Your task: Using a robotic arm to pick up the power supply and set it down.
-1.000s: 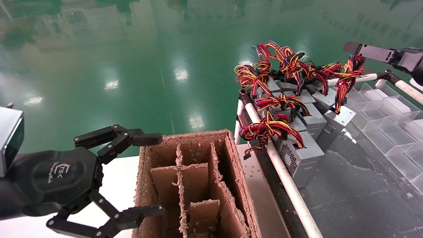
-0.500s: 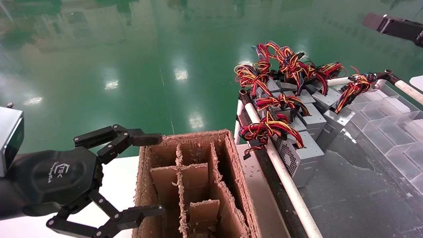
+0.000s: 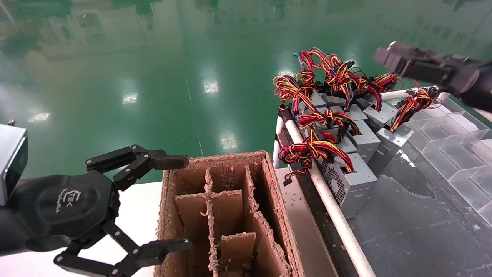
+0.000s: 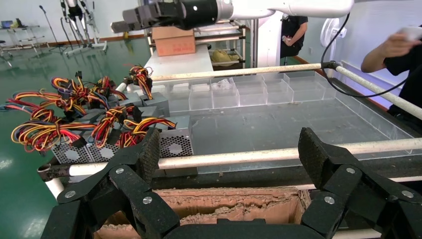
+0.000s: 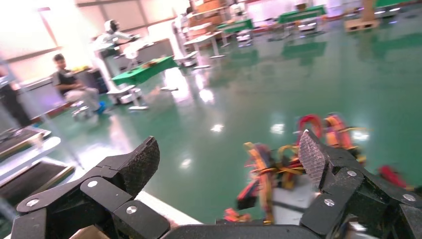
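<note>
Several grey power supplies with red, yellow and black wire bundles stand packed along the white rail. The power supply [image 3: 393,139] at the right end has its bundle [image 3: 413,100] draped over the back rail. My right gripper [image 3: 386,57] hangs in the air above and behind these units, touching none. It is open and empty in the right wrist view [image 5: 229,159], with blurred wire bundles [image 5: 268,174] below it. The left wrist view shows the same arm [image 4: 199,10] over the units [image 4: 157,102]. My left gripper [image 3: 175,204] stays open at the cardboard box.
A worn brown cardboard box [image 3: 265,215] with dividers stands on a white table [image 3: 138,215]. A white rail [image 3: 330,200] edges the dark work surface. Clear plastic compartments [image 3: 453,130] line the right side. People stand beyond the table [image 4: 398,50].
The right-end wire bundle, raised by the right gripper a second ago, has dropped onto the rail. The right gripper rose away, then came back down and leftward. The left arm is unmoved.
</note>
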### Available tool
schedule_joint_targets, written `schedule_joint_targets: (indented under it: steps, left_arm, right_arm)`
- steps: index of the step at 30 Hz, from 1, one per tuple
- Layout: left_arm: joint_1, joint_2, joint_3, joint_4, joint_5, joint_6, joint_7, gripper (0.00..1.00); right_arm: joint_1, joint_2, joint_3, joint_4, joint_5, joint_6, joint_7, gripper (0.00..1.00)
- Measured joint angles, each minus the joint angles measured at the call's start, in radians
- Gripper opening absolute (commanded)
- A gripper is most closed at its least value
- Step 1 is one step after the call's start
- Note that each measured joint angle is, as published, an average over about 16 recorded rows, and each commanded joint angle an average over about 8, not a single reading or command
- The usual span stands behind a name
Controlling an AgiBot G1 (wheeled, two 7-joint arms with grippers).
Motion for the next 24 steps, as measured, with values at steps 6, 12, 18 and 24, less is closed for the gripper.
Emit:
schedule_joint_targets:
  steps: [6,12,18,24]
  left_arm:
    - [0.000,0.000,0.000,0.000,0.000,0.000,0.000,1.00]
    - [0.000,0.000,0.000,0.000,0.000,0.000,0.000,1.00]
    - [0.000,0.000,0.000,0.000,0.000,0.000,0.000,1.00]
    - [0.000,0.000,0.000,0.000,0.000,0.000,0.000,1.00]
  right_arm:
    - [-0.080,0.017,0.088,0.126,-0.040,-0.019,0.003,1.00]
    - [-0.160,0.034,0.176,0.251,-0.080,-0.037,0.007,1.00]
    - [-0.240,0.051,0.264,0.377,-0.120,-0.056,0.010,1.00]
    - [-0.320,0.068,0.352,0.502,-0.161,-0.074,0.014,1.00]
